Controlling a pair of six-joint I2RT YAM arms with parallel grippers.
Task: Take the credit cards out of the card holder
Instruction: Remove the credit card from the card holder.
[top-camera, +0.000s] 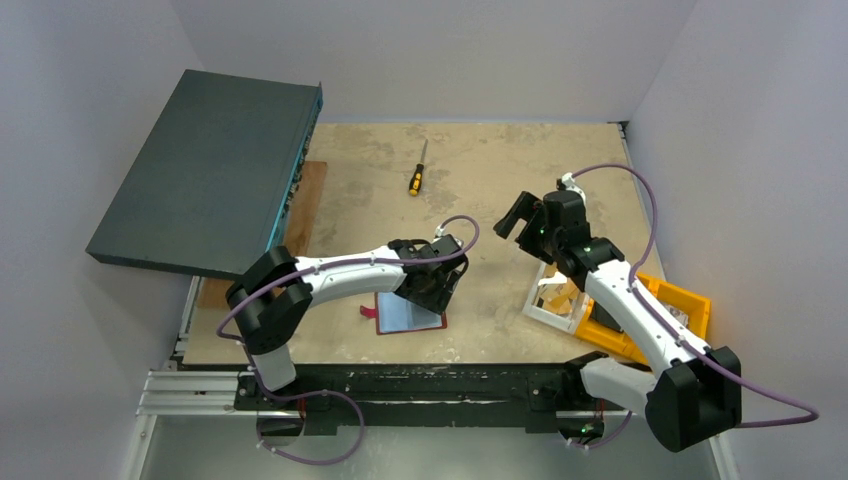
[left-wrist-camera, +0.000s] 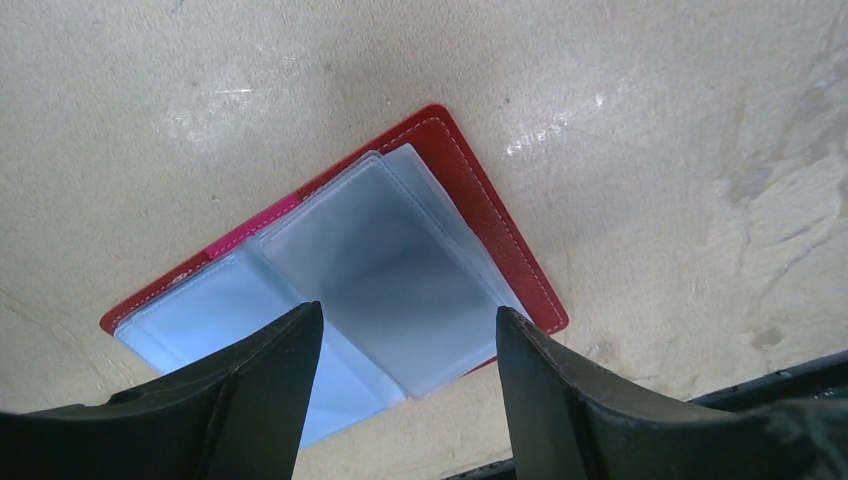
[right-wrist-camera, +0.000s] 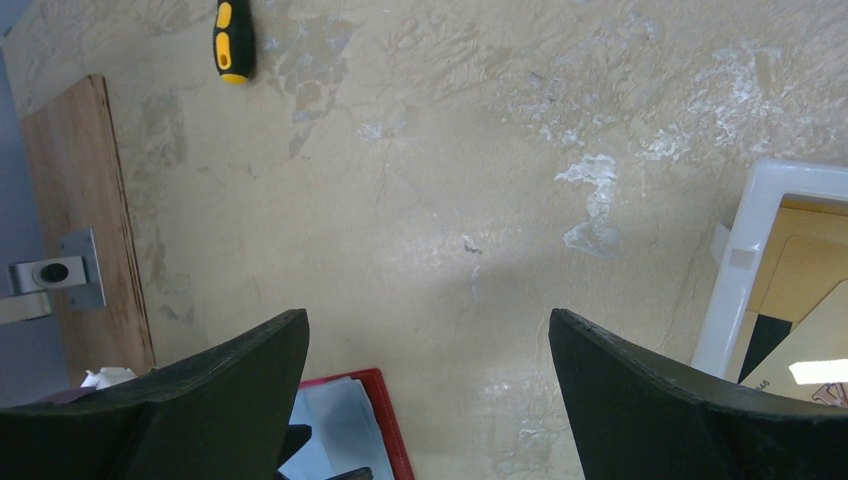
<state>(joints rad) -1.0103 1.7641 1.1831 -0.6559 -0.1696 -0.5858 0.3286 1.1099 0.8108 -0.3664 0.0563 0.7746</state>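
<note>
Your card holder (left-wrist-camera: 505, 250) lies opened flat on the worktop (top-camera: 500, 190), close to the near edge and left of the middle, red cover down and its clear plastic sleeves (left-wrist-camera: 385, 270) facing up. The left end effector (left-wrist-camera: 408, 318) hangs right over it with its fingers spread apart; nothing is pinched between them, and they show no contact with the sleeves.

The top sleeves look cloudy grey-blue. You cannot tell from here whether any of the credit cards sits inside one, and no card edge pokes out. So the holder is open, but I would judge the emptying unconfirmed: check each sleeve before you count it done.

Your right end effector (right-wrist-camera: 425, 330) is raised over bare worktop, to the right of the holder and farther back, with its fingers spread wide and empty. Just to its right stands a white bin (right-wrist-camera: 745, 250) with tan flat pieces (right-wrist-camera: 800, 270) inside; these may be cards already moved, though that is not certain. An orange bin (top-camera: 685, 300) sits beside it, and a yellow-and-black screwdriver (top-camera: 417, 178) lies far back.

No brand, label or writing is readable on the holder, the sleeves or the bins.
</note>
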